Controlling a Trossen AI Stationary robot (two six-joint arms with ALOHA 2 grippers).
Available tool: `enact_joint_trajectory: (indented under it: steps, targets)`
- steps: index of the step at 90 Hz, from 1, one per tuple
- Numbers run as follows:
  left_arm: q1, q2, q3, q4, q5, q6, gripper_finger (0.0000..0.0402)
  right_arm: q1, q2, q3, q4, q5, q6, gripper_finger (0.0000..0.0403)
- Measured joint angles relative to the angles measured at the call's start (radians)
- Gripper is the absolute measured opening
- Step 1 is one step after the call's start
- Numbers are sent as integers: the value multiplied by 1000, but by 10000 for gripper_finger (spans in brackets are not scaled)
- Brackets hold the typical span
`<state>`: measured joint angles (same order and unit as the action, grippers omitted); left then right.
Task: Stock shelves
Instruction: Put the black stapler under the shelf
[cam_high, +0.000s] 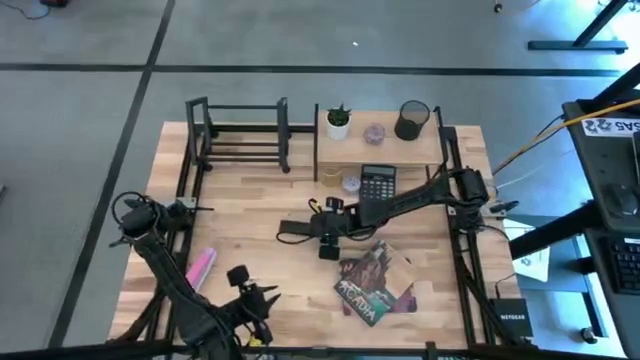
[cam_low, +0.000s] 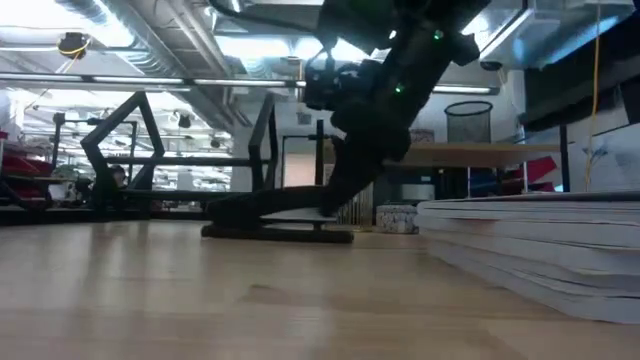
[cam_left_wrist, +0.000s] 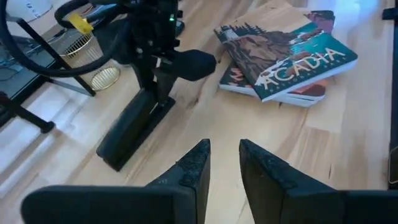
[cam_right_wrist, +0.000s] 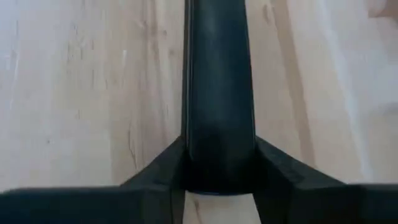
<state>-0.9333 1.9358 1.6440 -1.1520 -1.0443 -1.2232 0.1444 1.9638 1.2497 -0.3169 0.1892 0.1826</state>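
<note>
Two arms at the bench (cam_high: 250, 200), one gripping a long black object (cam_high: 300, 230).
Right gripper (cam_high: 322, 228) jaws clamp the black object flat near the books (cam_high: 375, 283); left gripper (cam_left_wrist: 221, 163) jaws hover slightly apart.

I work in a lab or workshop hall: bare concrete floor (cam_high: 90, 90), exposed ceiling ducts (cam_low: 150, 30), strip lights, cables around my desk (cam_high: 250, 205).

We are reading "ACADIA" in large pale letters on the cover of the top book (cam_left_wrist: 292, 53) in the stack on the table (cam_left_wrist: 348, 155). We are finding other legible marks in these views too, such as "NETGEAR" on the box at the bottom right of the high view.
</note>
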Motion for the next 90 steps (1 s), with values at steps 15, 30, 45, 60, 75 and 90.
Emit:
enact_joint_trajectory:
  steps: [15, 30, 45, 60, 75, 90]
  targets:
    - [0, 1, 0, 0, 1, 0, 68, 11, -76, 35, -116, -1, 51, 111]
    - [-1, 1, 0, 5, 8, -2, 68, 62, -243, 43, -378, -10, 194, 111]
    - [-8, 1, 0, 18, 12, -6, 68, 140, -418, -3, -705, -24, 450, 111]
    - [-12, 3, 0, 20, 0, -8, 68, 199, -575, -169, -916, -17, 795, 111]
    - [-12, 5, 0, 19, -17, -1, 68, 210, -730, -384, -999, -16, 1105, 111]
    - [-11, 5, 0, 20, -36, 18, 68, 198, -841, -523, -990, 106, 1340, 111]
